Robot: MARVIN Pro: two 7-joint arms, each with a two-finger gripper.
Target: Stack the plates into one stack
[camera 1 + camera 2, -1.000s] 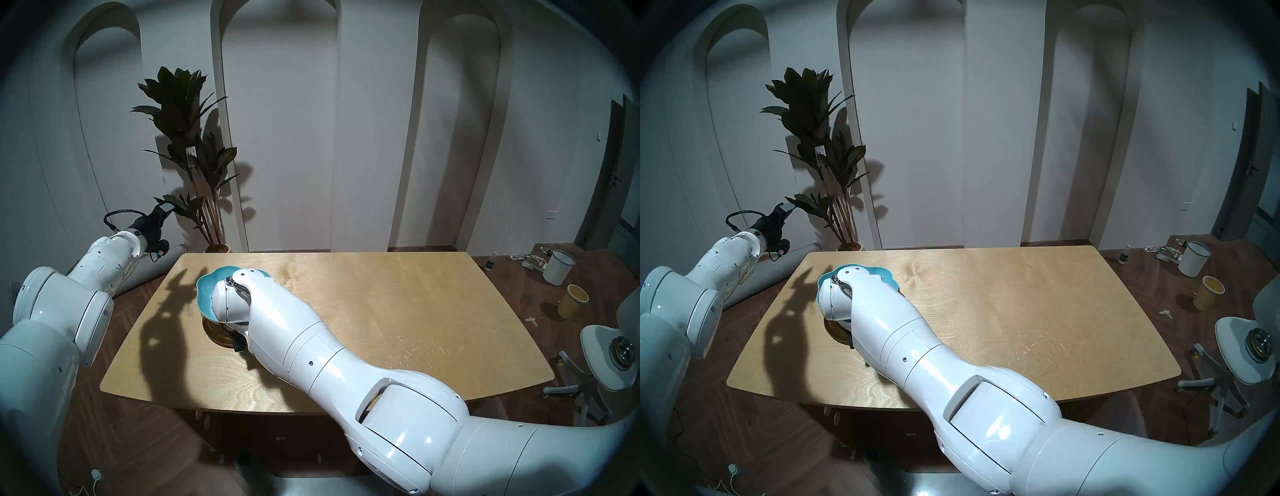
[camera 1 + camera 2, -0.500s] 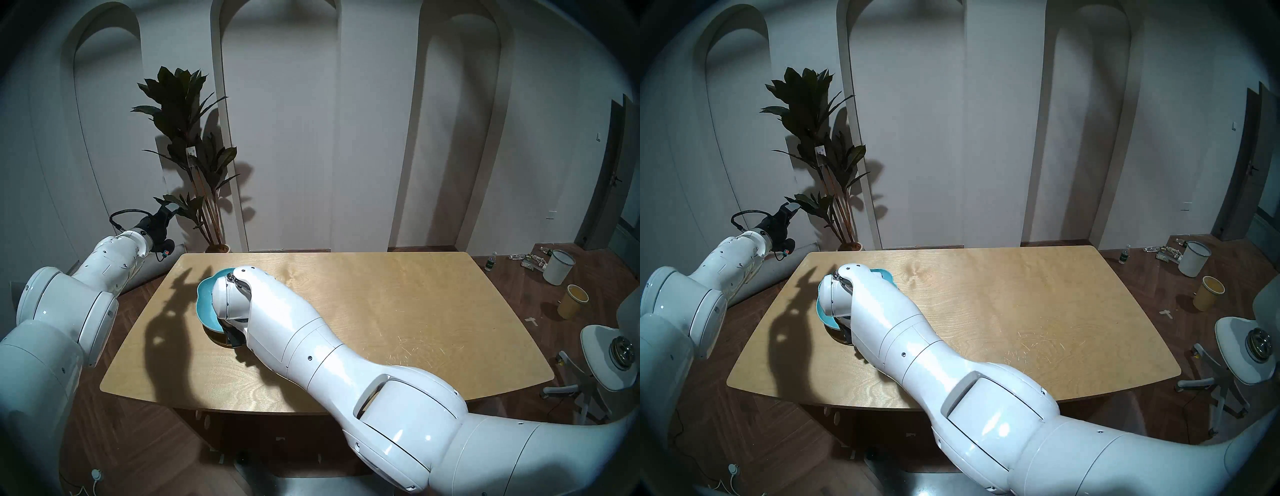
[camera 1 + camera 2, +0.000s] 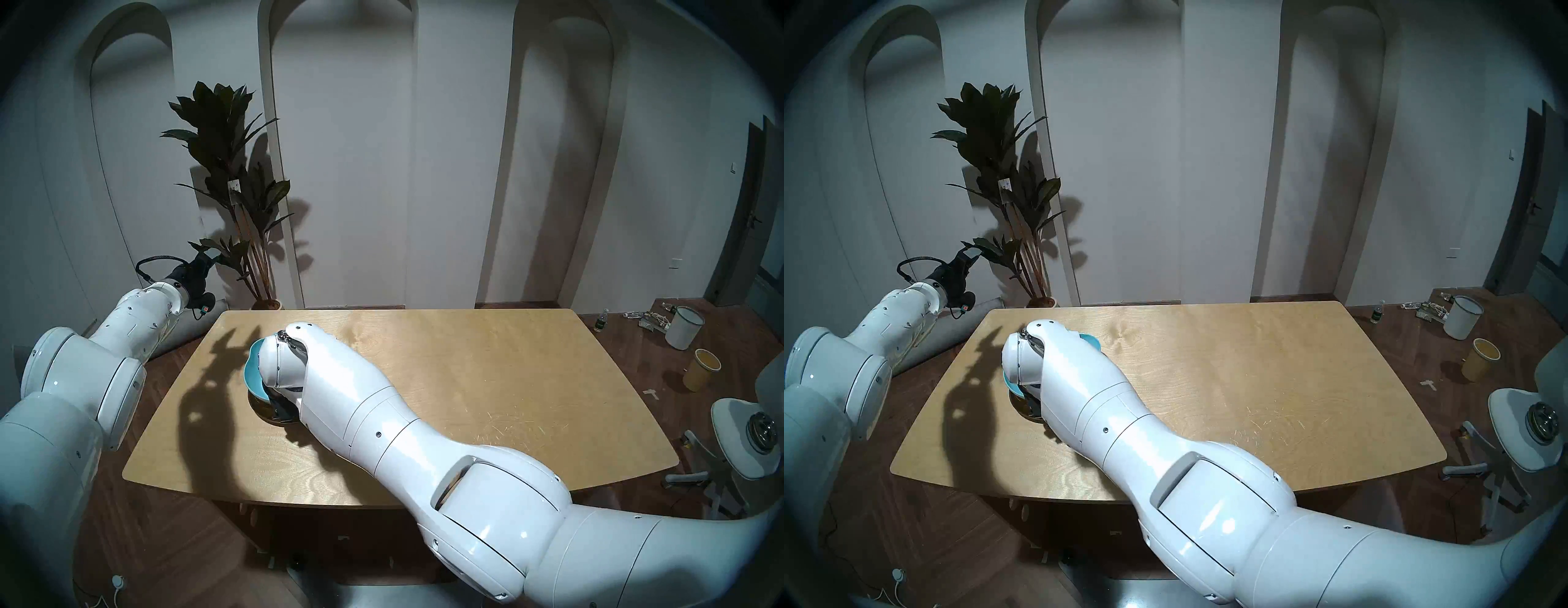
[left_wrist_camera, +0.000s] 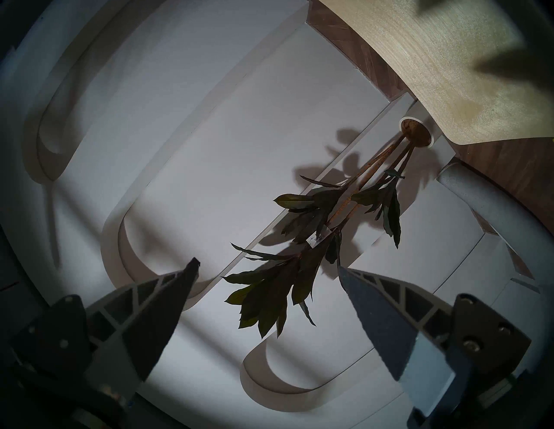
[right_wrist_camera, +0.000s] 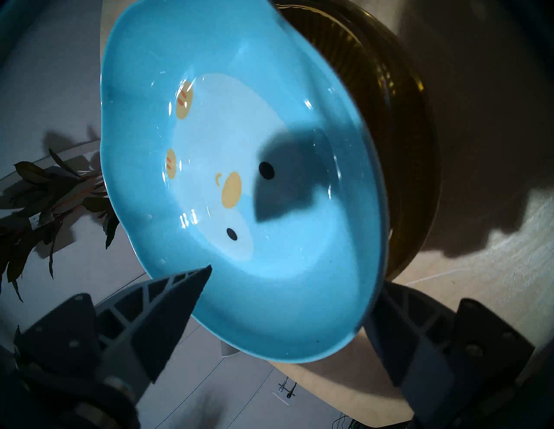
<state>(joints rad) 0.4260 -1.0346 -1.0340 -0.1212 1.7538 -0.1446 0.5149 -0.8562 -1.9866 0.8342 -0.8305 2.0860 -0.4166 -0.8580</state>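
Note:
The light-blue lobed dish [image 5: 239,179] with yellow marks lies tilted over the amber ribbed plate [image 5: 338,39]. A dark gold rim [image 5: 419,167] shows under both. From the head views only slivers of the blue dish [image 3: 253,373] [image 3: 1012,385] and the gold plate [image 3: 264,414] show beside my right wrist. My right gripper [image 5: 295,278] is open, its fingers wide apart on either side of the dish's near rim. My left gripper [image 4: 266,266] [image 3: 203,259] is open and holds nothing, raised off the table's far left corner and pointing at the wall.
The wooden table [image 3: 466,382] carries the plates at its left half. A potted plant [image 3: 237,191] stands behind the far left corner. On the floor to the right are a white bucket [image 3: 684,333], a yellow bucket [image 3: 702,368] and a white chair [image 3: 746,441].
My right gripper has opened and let go of the blue dish, which has sunk lower onto the plates beneath. The left arm has shifted slightly toward the table.

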